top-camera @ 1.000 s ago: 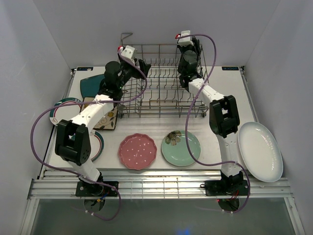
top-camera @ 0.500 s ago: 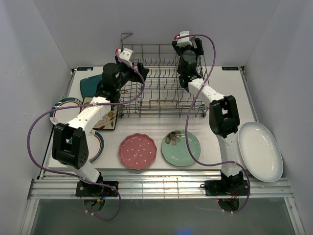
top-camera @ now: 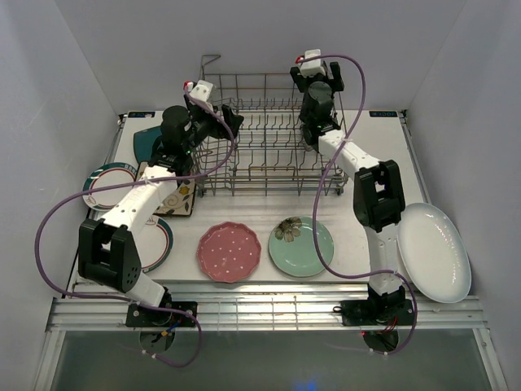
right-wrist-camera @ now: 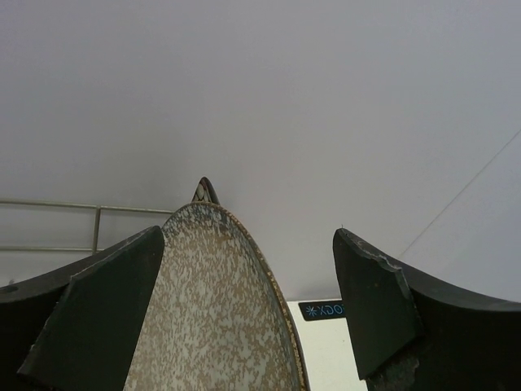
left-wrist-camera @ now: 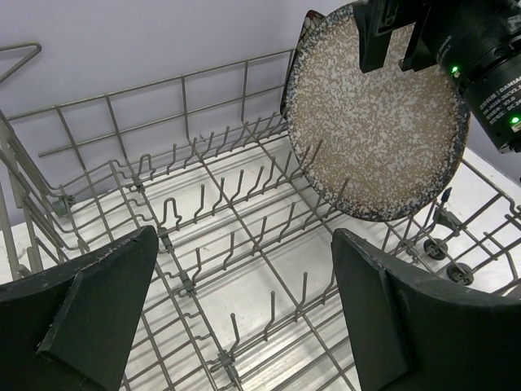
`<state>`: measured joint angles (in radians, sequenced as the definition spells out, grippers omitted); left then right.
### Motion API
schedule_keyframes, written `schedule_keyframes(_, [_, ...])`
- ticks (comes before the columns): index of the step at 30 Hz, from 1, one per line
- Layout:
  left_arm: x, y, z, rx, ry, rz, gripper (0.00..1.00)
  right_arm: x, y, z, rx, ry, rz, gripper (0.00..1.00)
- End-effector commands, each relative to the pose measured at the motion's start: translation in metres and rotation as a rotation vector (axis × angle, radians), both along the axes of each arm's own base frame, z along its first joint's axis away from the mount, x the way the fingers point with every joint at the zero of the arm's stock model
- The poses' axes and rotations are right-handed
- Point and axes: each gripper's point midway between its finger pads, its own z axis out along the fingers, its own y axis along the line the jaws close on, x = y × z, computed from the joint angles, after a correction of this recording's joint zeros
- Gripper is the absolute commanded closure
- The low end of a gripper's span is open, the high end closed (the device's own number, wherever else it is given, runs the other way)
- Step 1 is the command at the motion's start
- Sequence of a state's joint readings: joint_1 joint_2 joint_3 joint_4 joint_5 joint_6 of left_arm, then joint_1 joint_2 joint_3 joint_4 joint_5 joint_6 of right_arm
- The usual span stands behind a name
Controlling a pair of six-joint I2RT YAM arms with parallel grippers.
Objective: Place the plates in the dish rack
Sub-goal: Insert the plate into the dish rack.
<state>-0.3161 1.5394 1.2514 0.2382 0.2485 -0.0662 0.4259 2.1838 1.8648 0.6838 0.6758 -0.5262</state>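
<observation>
The dish rack [top-camera: 269, 151] stands at the back of the table. A speckled plate [left-wrist-camera: 374, 122] stands on edge between the tines at its right end, with the rim of another plate [right-wrist-camera: 205, 191] just behind it. My right gripper [top-camera: 326, 70] hangs open over the speckled plate [right-wrist-camera: 212, 318], one finger on each side of its top edge, the left finger [right-wrist-camera: 106, 318] close to it. My left gripper [left-wrist-camera: 244, 269] is open with nothing in it over the rack's left part [top-camera: 230, 118]. A pink dotted plate [top-camera: 229, 252], a mint green plate [top-camera: 301, 246] and a big white oval plate [top-camera: 433, 251] lie in front.
At the left lie a teal square plate [top-camera: 151, 142], a white rimmed plate [top-camera: 110, 183], a floral square plate [top-camera: 177, 201] and another rimmed plate [top-camera: 160, 240] partly under the left arm. The rack's tall wire sides [left-wrist-camera: 187, 106] and white walls close in the back.
My right gripper has opened and let go of the speckled plate, which stays standing in the rack. My left arm has drawn back to the left and its jaws have widened a little.
</observation>
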Motion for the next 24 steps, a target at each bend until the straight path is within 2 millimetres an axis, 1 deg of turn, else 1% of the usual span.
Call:
schedule_keyframes(1, [-0.018, 0.004, 0.023, -0.039, -0.012, -0.017, 0.02, -0.001, -0.032, -0.008, 0.027, 0.047, -0.056, 0.10])
schedule_keyframes(3, [-0.019, 0.005, 0.021, -0.041, -0.003, -0.017, 0.02, -0.003, -0.031, -0.007, 0.027, 0.047, -0.050, 0.10])
schedule_keyframes(5, [-0.020, 0.005, 0.018, -0.045, 0.014, -0.015, 0.02, -0.006, -0.031, -0.002, 0.033, 0.040, -0.043, 0.10])
schedule_keyframes(11, [-0.022, 0.004, 0.016, -0.066, 0.052, -0.018, 0.02, -0.011, -0.029, 0.006, 0.047, 0.026, -0.034, 0.10])
schedule_keyframes(12, [-0.022, 0.004, 0.015, -0.064, 0.062, -0.016, 0.02, -0.013, -0.029, 0.010, 0.053, 0.018, -0.033, 0.10])
schedule_keyframes(13, [-0.021, 0.004, 0.014, -0.061, 0.067, -0.015, 0.02, -0.014, -0.029, 0.010, 0.055, 0.020, -0.031, 0.10])
schedule_keyframes(18, [-0.017, 0.008, 0.008, -0.049, 0.106, 0.006, 0.02, -0.024, -0.029, 0.025, 0.086, -0.005, -0.026, 0.10])
schedule_keyframes(20, [-0.017, 0.012, 0.009, -0.049, 0.105, 0.018, 0.02, -0.028, -0.030, 0.028, 0.095, -0.007, -0.032, 0.10])
schedule_keyframes(21, [-0.017, 0.014, 0.010, -0.052, 0.105, 0.024, 0.02, -0.031, -0.030, 0.034, 0.104, -0.014, -0.030, 0.10])
schedule_keyframes(23, [-0.020, 0.016, 0.011, -0.056, 0.100, 0.034, 0.02, -0.034, -0.029, 0.035, 0.125, -0.005, -0.022, 0.10])
schedule_keyframes(24, [-0.020, 0.018, 0.012, -0.055, 0.096, 0.039, 0.02, -0.038, -0.027, 0.041, 0.139, -0.011, -0.014, 0.10])
